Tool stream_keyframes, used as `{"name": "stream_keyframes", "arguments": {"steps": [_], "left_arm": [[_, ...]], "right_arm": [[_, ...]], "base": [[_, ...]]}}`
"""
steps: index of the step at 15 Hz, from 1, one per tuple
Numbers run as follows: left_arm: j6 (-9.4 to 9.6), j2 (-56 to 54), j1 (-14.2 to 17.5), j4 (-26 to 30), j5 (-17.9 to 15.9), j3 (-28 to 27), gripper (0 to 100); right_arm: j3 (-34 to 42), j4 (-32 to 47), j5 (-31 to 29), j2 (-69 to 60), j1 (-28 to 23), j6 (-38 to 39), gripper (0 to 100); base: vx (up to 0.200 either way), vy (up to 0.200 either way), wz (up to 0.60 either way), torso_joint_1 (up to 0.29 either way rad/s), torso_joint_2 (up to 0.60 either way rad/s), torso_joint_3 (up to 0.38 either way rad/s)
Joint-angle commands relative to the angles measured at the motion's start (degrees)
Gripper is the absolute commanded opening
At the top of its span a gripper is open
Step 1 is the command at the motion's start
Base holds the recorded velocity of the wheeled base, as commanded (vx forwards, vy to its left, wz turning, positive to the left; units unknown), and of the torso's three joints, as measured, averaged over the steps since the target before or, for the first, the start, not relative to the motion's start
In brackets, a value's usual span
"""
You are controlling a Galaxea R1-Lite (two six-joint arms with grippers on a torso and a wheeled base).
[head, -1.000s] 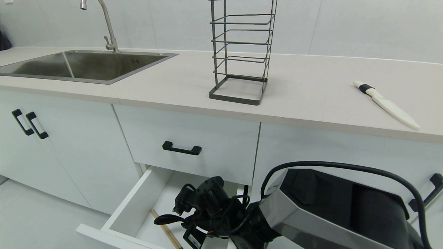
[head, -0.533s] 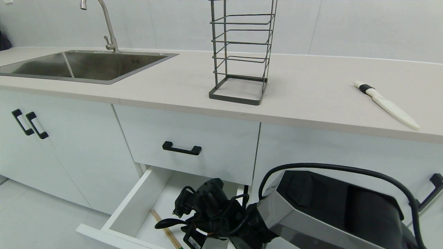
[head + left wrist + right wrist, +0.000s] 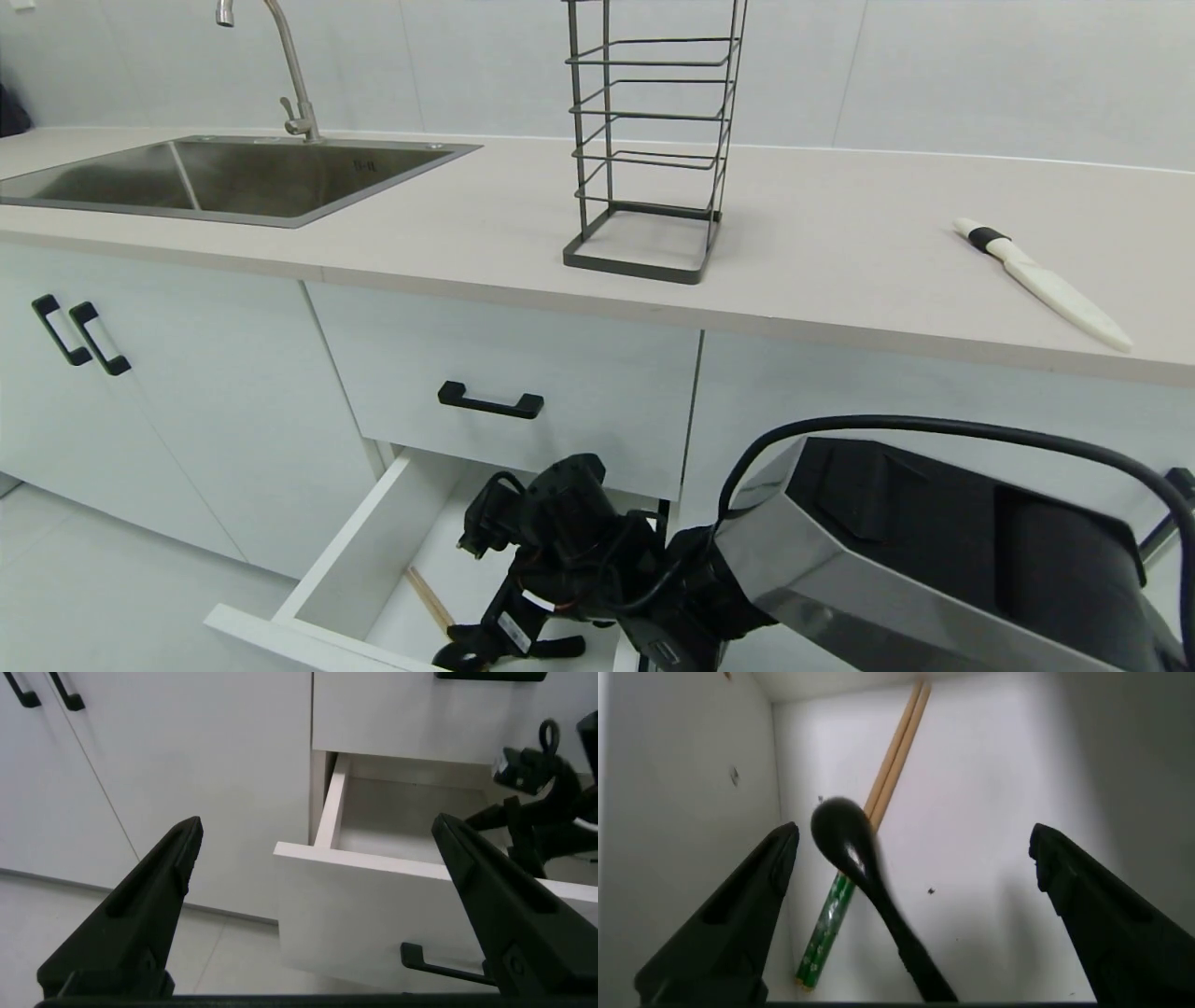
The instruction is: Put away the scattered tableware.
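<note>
Inside the drawer (image 3: 366,551), right gripper (image 3: 912,838) pointing down, jaws wide, empty, above spoon (image 3: 868,882).

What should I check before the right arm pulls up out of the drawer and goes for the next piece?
1. Drawer pulled out far enough to lift straight out: ok.
2. Right gripper open: ok, jaws spread wide.
3. Spoon released: ok, it sits apart from both fingers, lying across the chopsticks.
4. Spoon settled on the drawer floor: cannot tell.
5. Left gripper free for work: ok, open and empty, outside the drawer front.
6. All tableware put away: not ok, the knife lies on the counter.
</note>
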State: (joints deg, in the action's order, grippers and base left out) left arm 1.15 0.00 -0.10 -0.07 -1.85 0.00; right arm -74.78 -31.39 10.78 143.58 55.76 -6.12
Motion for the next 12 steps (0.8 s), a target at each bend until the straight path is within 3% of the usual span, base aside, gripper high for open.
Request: {"name": "stream_keyframes", "arguments": {"steps": [1,4,8,12], "left_arm": [[0.00,0.00,0.01,-0.01,0.01,0.00,100],[0.00,0.00,0.01,-0.01,0.01,0.00,100],[0.00,0.00,0.01,-0.01,0.01,0.00,100],[0.00,0.00,0.01,-0.01,0.01,0.00,100]], "right_arm": [[1.30,-0.78,-0.05,-8.84,1.46,1.90,100],[14.31,-10.27,-0.32,-20.01,2.95,8.23,100],[34.96,-16.77,-1.28,-32.40,4.62,8.58,100],[38.92,-17.04,-1.20,-36.27,7.17,8.23,100]], "base": [[0.000,0.000,0.00,0.000,0.00,0.000],[0.000,0.000,0.00,0.000,0.00,0.000],[0.000,0.000,0.00,0.000,0.00,0.000],[0.000,0.000,0.00,0.000,0.00,0.000]]}}
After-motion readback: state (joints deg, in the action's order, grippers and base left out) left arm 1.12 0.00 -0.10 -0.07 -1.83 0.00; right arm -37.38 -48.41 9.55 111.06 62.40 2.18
